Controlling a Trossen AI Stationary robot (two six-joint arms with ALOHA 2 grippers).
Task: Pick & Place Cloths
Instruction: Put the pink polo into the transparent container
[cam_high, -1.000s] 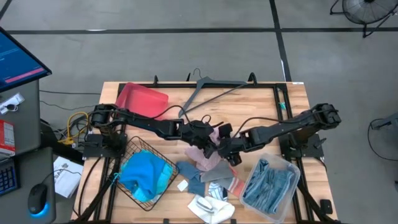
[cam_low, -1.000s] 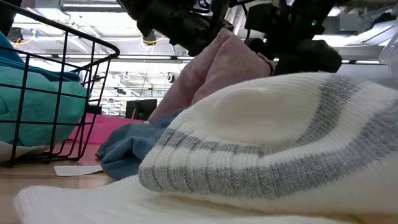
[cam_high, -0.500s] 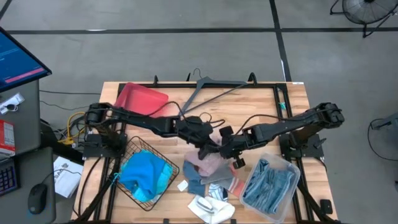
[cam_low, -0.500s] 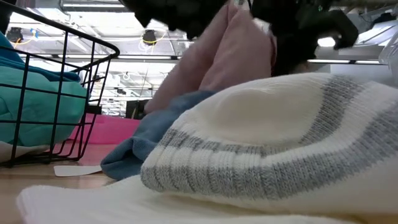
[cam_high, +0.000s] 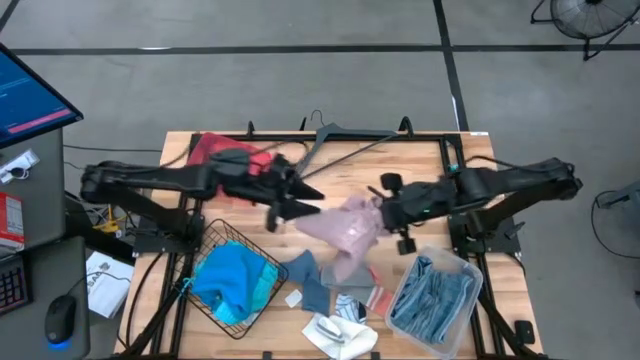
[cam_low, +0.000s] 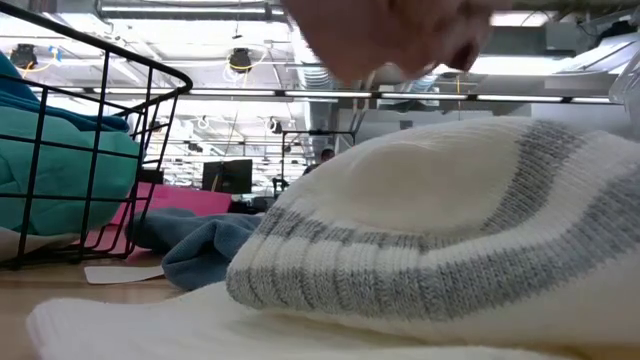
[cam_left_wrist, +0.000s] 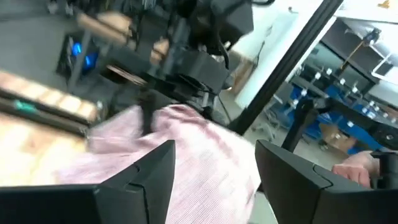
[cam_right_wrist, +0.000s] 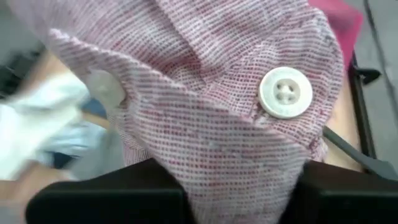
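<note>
One garment is up in the air: the pale pink checked cloth (cam_high: 345, 228) hangs above the middle of the tabletop (cam_high: 470, 170), pinched at its right edge by the right end effector (cam_high: 385, 212). From the right wrist the weave fills the view, button (cam_right_wrist: 285, 91) and all, bunched right between the clamped fingers, so that grip looks deep and firm. The left end effector (cam_high: 285, 205) sits just off the cloth's left edge, fingers (cam_left_wrist: 149, 171) spread with pink fabric showing beyond the gap, holding nothing.

This will handle as featherweight and completely limp: it drapes and folds wherever it isn't supported, and a dangling tail could snag on the wire basket (cam_high: 215, 240) or drag the pile below. Nothing fragile, barely slippery; woven cotton bites well under a pinch. Best hold, I'd judge, is a doubled fold or a hem, with the button placket giving extra bulk.

Elsewhere, the turquoise cloth (cam_high: 230, 278) lies in the wire basket at near left, the blue denim fills the clear tub (cam_high: 470, 272) near right, and the white cloth (cam_high: 338, 334) and the sock with coral tip (cam_high: 360, 295) rest near centre.
</note>
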